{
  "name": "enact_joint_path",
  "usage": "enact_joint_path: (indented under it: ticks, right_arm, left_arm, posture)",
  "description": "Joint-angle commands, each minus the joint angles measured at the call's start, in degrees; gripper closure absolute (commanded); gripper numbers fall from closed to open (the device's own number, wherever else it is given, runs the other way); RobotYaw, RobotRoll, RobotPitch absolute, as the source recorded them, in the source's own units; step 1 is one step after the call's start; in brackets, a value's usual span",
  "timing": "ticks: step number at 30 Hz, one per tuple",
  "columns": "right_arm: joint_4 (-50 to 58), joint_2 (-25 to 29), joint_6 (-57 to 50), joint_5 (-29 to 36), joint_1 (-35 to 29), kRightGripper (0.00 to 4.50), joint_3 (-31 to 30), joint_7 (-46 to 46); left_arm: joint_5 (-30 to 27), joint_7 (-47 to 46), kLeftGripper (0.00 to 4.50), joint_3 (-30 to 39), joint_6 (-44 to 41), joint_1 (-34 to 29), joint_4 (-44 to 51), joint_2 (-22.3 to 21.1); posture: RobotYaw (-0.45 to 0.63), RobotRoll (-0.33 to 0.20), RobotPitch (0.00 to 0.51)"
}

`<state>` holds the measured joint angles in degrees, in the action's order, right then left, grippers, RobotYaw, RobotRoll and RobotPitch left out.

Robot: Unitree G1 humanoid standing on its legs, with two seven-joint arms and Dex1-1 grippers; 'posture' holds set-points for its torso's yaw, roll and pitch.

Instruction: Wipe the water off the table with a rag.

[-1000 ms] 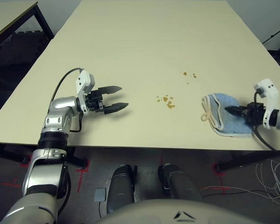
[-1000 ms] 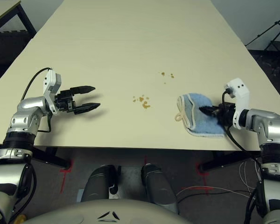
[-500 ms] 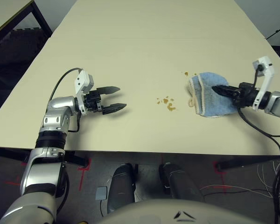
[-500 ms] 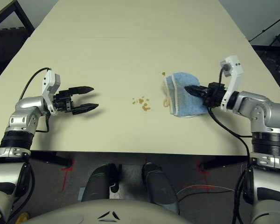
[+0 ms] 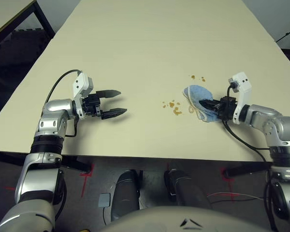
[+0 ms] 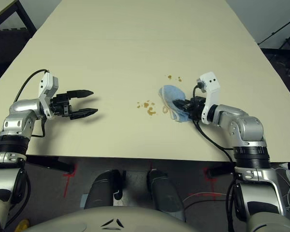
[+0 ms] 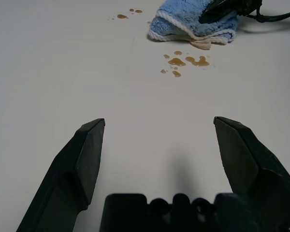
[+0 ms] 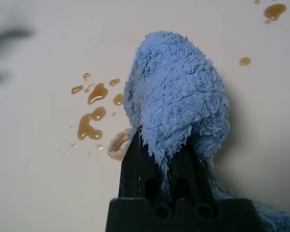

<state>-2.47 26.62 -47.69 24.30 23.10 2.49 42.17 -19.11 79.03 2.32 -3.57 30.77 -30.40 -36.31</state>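
The rag, a light blue terry cloth with cream-white edging, is on the right-hand part of the large cream table, toward the near edge. It is bunched up, and its cream string loop projects on the side facing the robot's left arm. The right gripper has its two black fingers closed on the rag, with blue cloth pinched between them and a rounded fold of it standing out past the fingertips.

The water lies on the table as brownish-amber spots in two clusters. The larger cluster is just beside the rag, on the side toward the left arm, near the string loop. The smaller cluster lies beyond the rag, farther from the robot, and consists of a few separate spots.

The left gripper is positioned over the left-hand part of the table, well apart from the rag. Its two black fingers are spread wide with nothing between them, directed inward across the tabletop. A white camera housing is mounted at the left wrist; a matching white housing is mounted at the right wrist. At far left, beyond the large table, stands a smaller beige table with a black frame.
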Motion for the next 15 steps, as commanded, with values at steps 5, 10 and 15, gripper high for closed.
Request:
enact_joint_path:
  ticks: [5, 10, 15]
  right_arm:
    - [-0.5, -6.7, -2.7, -1.6, 0.0, 4.49, -9.9, -0.4]
    - [0.1, -9.7, -3.2, -2.7, 0.9, 4.49, -13.8, 0.0]
    - [-0.3, -12.2, -3.0, -3.7, 1.9, 4.49, -17.3, 0.3]
  left_arm:
    - [0.3, 0.6, 0.00, -0.1, -0.1, -0.7, -0.3, -0.7]
    - [0.1, 0.6, 0.00, 0.0, -0.4, -1.2, 0.4, -1.0]
    - [-0.1, 0.6, 0.00, 0.1, -0.8, -1.8, 1.1, -1.4]
  posture:
    - [-0.17, 0.000, 0.136]
    - [-0.16, 0.000, 0.140]
    - [-0.16, 0.000, 0.146]
